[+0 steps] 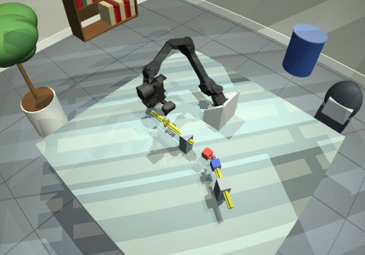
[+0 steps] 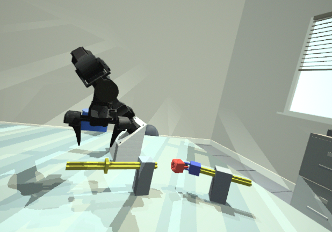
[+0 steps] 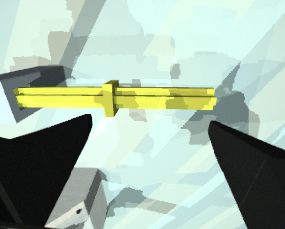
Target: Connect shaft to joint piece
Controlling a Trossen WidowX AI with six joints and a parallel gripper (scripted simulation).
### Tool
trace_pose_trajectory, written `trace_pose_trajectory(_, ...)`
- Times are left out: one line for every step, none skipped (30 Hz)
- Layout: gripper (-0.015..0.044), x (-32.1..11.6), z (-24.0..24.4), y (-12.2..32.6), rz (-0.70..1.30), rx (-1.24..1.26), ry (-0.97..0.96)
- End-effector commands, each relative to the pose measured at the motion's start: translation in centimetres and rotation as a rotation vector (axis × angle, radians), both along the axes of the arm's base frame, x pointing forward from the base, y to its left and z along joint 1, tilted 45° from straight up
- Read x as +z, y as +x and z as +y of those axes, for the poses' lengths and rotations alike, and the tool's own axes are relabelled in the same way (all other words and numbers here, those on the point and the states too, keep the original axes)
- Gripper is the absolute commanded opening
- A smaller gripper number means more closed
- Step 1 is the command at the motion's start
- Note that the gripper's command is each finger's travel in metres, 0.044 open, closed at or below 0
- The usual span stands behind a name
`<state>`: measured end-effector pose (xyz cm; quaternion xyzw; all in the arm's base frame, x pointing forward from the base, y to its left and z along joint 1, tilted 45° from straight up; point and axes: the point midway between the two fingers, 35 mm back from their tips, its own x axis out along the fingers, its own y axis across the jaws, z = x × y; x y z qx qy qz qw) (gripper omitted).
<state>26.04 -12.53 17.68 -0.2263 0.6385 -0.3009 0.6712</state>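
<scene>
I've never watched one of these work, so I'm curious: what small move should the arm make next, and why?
Probably lower the open gripper around the sliding yellow shaft: its fingers hang above it, and the shaft's end stands short of the red joint piece.

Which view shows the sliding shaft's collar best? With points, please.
Wrist: the collar (image 1: 166, 123) (image 2: 107, 165) (image 3: 110, 98) appears largest, unobstructed, between shaft ends. Exterior shows it side-on, smaller; top shows it small, from above, beyond the block (image 1: 186, 143) (image 2: 144, 176) (image 3: 4, 100).
</scene>
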Motion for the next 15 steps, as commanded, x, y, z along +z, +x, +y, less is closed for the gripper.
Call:
trace_pose_trajectory(0.0440, 0.8, -0.5, -0.3, 0.034, 0.031, -0.020)
trace_pose_trajectory(0.0440, 0.8, -0.5, -0.3, 0.034, 0.031, -0.020)
trace_pose_trajectory(0.0440, 0.8, -0.5, -0.3, 0.034, 0.031, -0.020)
trace_pose_trajectory(0.0440, 0.8, -0.5, -0.3, 0.030, 0.027, -0.020)
trace_pose_trajectory(0.0440, 0.7, -0.6, -0.3, 0.019, 0.014, -0.020)
trace_pose_trajectory(0.0440, 0.7, -0.7, -0.3, 0.000, -0.007, -0.019)
trace_pose_trajectory(0.0440, 0.6, -0.8, -0.2, -0.022, -0.033, -0.019)
trace_pose_trajectory(0.0440, 0.4, -0.9, -0.2, -0.045, -0.058, -0.019)
trace_pose_trajectory(0.0440, 0.3, -1.0, -0.2, -0.068, -0.084, -0.019)
trace_pose_trajectory(0.0440, 0.2, -1.1, -0.2, -0.091, -0.110, -0.019)
trace_pose_trajectory(0.0440, 0.1, -1.2, -0.2, -0.113, -0.135, -0.020)
trace_pose_trajectory(0.0440, 0.0, -1.3, -0.1, -0.136, -0.161, -0.020)
trace_pose_trajectory(0.0440, -0.1, -1.5, -0.1, -0.159, -0.187, -0.020)
trace_pose_trajectory(0.0440, -0.2, -1.6, -0.1, -0.181, -0.212, -0.020)
trace_pose_trajectory(0.0440, -0.3, -1.7, -0.1, -0.204, -0.238, -0.021)
